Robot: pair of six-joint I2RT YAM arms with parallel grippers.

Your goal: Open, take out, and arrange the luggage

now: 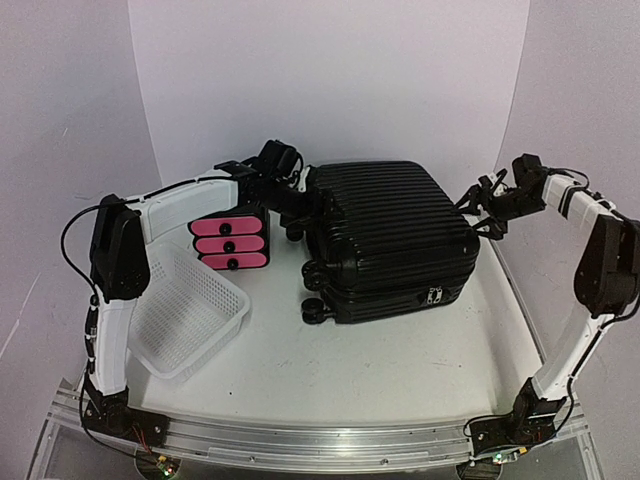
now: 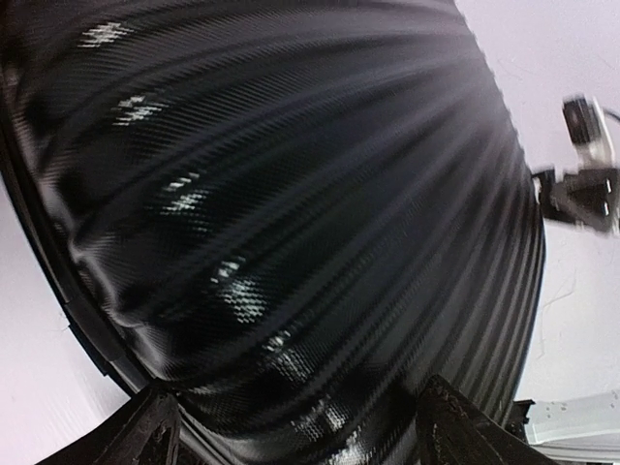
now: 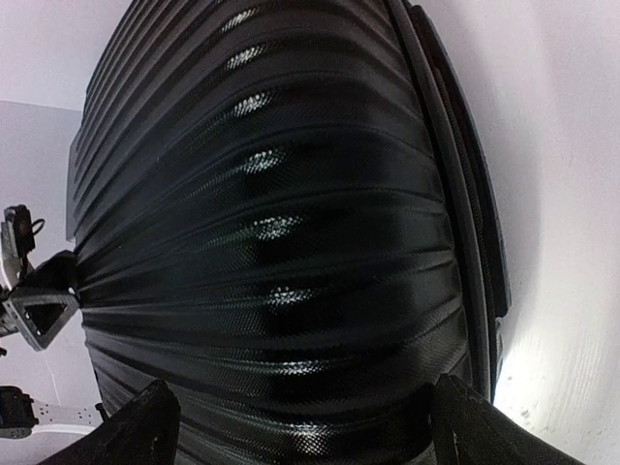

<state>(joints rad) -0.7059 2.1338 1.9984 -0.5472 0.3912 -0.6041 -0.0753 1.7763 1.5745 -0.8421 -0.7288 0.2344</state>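
The luggage (image 1: 385,230) is a big black ribbed suitcase lying flat and closed in the middle of the table, wheels toward the left. My left gripper (image 1: 295,195) is at its far left corner by the wheels. In the left wrist view the ribbed shell (image 2: 291,194) fills the frame, and the left gripper (image 2: 300,431) stands open with its fingers wide on either side of the shell's curve. My right gripper (image 1: 478,208) is at the suitcase's right side. It also stands open (image 3: 300,426), with the shell (image 3: 271,242) bulging between its spread fingers.
A small black box with pink drawers (image 1: 230,240) stands just left of the suitcase, under the left arm. A white mesh basket (image 1: 190,310) lies tilted at the near left. The white backdrop curves close behind the suitcase.
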